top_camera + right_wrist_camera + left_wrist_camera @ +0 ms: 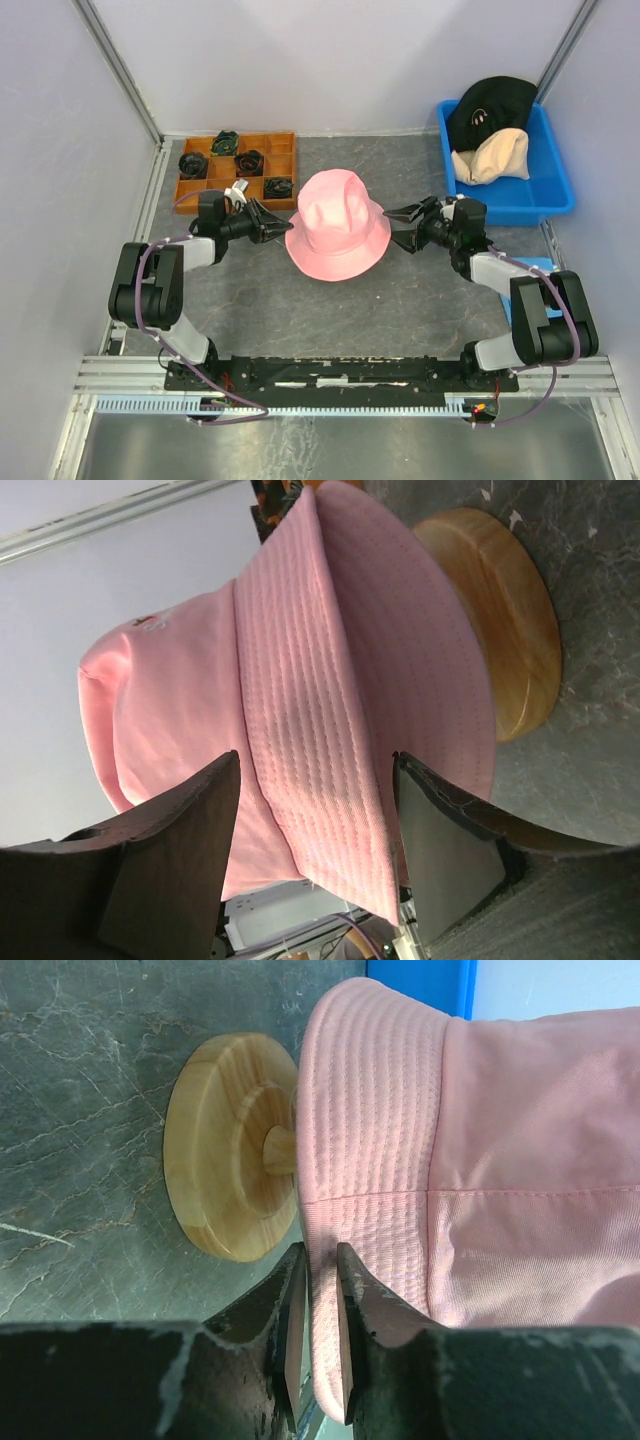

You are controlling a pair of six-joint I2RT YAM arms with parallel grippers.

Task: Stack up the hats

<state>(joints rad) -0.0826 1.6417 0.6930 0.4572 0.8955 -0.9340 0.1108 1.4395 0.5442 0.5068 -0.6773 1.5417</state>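
The step in hand looked like settling the pink hat [336, 235] on the wooden stand [225, 1160] at mid-table, while the black hat [490, 105] and beige hat [492, 155] waited in the blue bin [555, 190]. Both arms reached in low from opposite sides. The left gripper [320, 1260] was narrowed onto the brim, apparently pinching it, and the right gripper [318, 765] was spread around the far brim, so it would next need to close for an even pull.

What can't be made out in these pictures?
- The stand: top view, the pink hat covers it.
- The black hat, its mark: top view, too small to read.
- The bundles in the tray: top view, too small to identify.
- Whether the left gripper pinches the brim: left wrist, fingers hide the contact.
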